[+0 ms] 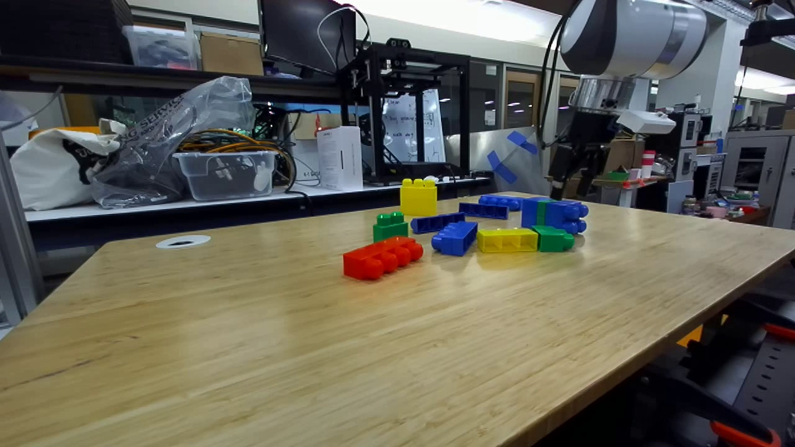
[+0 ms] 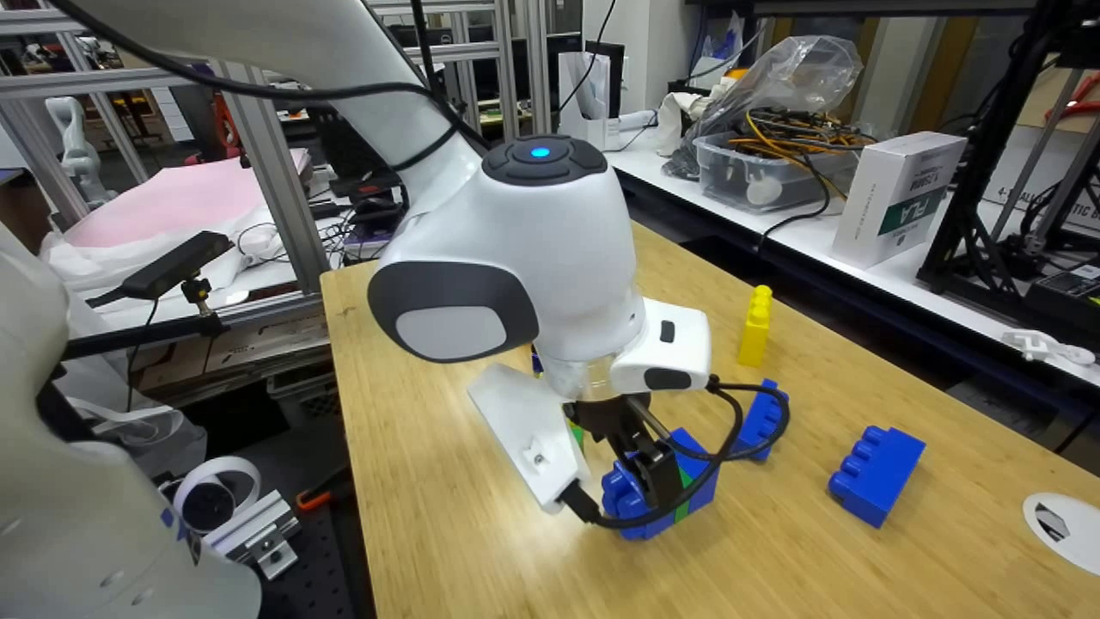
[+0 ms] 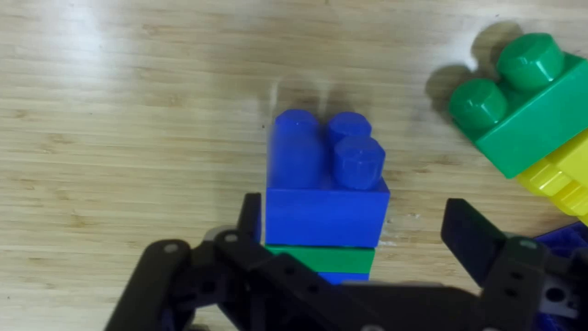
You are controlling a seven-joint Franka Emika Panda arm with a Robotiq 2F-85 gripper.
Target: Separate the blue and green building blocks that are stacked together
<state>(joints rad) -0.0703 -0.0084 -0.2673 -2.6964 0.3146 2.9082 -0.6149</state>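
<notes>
"What's at the left in the wrist view?"

"One finger (image 3: 251, 214), just beside the stack (image 3: 324, 216). The jaws are spread, pinching nothing; how low they reach, I can't tell."

"And the stack?"

"It lies on its side on the tabletop (image 3: 115, 138), between the fingers in that view: studded blue block (image 3: 327, 202), green block (image 3: 330, 259), second blue block (image 3: 344, 277)."

"How will it handle?"

"Light and stiff, I'd say, hard to break. Glossy sides may slip, and the studs (image 3: 359, 161) probably fit tight, so it could all drag."

"Take hold where?"

"The studded blue block's flat sides, off the green seam. Not the round studs."

"Farther right?"

"The other finger (image 3: 471, 239), farther from the stack, so I'd centre first. Then a green brick (image 3: 533, 131), a yellow brick (image 3: 567, 179) just beside it."
</notes>
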